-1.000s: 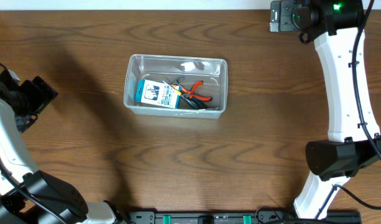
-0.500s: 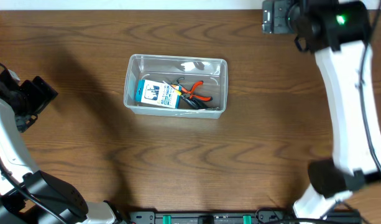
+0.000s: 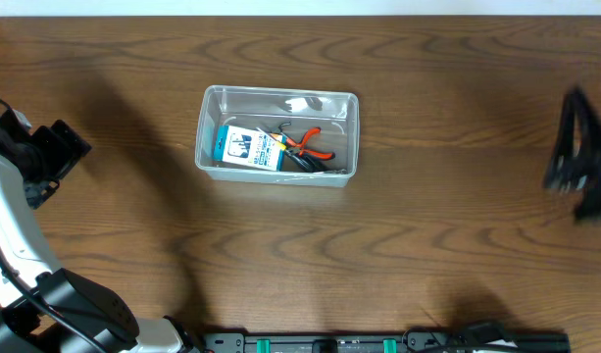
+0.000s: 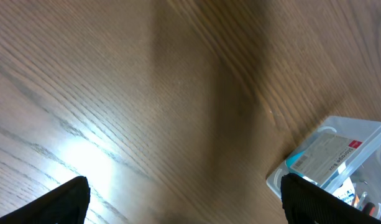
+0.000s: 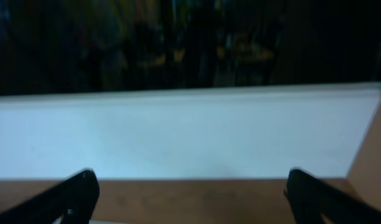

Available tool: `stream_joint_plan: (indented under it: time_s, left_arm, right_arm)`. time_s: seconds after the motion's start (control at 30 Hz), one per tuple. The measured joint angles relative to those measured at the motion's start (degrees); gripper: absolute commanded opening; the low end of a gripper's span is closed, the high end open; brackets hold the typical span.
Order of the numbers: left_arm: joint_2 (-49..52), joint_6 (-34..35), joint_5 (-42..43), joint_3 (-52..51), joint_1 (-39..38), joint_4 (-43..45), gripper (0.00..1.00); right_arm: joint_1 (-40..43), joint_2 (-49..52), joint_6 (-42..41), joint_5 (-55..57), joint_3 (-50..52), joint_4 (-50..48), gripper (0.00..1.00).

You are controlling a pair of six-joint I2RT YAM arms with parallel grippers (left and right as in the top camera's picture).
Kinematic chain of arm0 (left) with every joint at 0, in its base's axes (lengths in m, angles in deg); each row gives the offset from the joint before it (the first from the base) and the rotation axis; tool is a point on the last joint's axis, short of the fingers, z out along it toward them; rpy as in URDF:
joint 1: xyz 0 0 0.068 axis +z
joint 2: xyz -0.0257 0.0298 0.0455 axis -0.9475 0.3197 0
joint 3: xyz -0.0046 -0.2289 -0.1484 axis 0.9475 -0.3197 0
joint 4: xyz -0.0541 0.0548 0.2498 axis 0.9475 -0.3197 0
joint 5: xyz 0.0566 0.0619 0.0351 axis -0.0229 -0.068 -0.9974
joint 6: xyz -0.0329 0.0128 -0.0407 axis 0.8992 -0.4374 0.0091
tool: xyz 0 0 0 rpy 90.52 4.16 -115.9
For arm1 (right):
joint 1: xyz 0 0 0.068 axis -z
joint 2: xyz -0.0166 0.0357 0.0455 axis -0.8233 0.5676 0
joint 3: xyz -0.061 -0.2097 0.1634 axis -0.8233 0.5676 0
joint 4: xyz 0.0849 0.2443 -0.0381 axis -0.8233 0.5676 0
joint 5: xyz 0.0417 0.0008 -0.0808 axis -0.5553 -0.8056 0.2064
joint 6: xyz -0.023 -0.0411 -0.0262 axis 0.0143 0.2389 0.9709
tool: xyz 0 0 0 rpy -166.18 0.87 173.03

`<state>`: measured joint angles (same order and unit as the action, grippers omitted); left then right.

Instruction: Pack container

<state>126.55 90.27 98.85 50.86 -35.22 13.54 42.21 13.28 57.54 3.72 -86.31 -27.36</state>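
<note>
The clear plastic container (image 3: 278, 135) sits mid-table with a blue-and-white box (image 3: 247, 147), red-handled pliers (image 3: 306, 144) and a small white item (image 3: 300, 102) inside. Its corner shows in the left wrist view (image 4: 339, 155). My left gripper (image 3: 57, 157) is at the far left edge, well away from the container; its fingers (image 4: 184, 199) are wide apart and empty. My right gripper (image 3: 579, 157) is a dark blur at the far right edge; its fingers (image 5: 190, 193) are wide apart and empty, facing the table's edge and a white wall.
Bare brown wood table (image 3: 408, 216) surrounds the container. A white wall strip (image 5: 178, 134) runs beyond the table's far edge. A black rail (image 3: 378, 343) lies along the front edge.
The right arm swung from the top right corner to the far right edge, blurred in motion. The left arm and container have not moved.
</note>
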Motion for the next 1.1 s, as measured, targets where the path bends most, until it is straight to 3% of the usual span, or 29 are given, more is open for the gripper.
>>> stream_joint_plan:
  time_s: [0.23, 0.47, 0.8, 1.1]
  left_arm:
    - [0.0, 0.0, 0.0, 0.0, 0.0, 0.0, 0.9]
    - [0.0, 0.0, 0.0, 0.0, 0.0, 0.0, 0.9]
    - [0.0, 0.0, 0.0, 0.0, 0.0, 0.0, 0.9]
    - [0.0, 0.0, 0.0, 0.0, 0.0, 0.0, 0.9]
  right_arm:
    - [3.9, -20.5, 0.0, -2.3, 38.4, -11.3, 0.99]
    - [6.2, -37.1, 0.0, -3.9, 62.6, -24.4, 0.99]
    - [7.4, -44.4, 0.0, -4.0, 88.4, -45.9, 0.99]
    - [7.7, -50.6, 0.1, -4.4, 96.1, -48.5, 0.99]
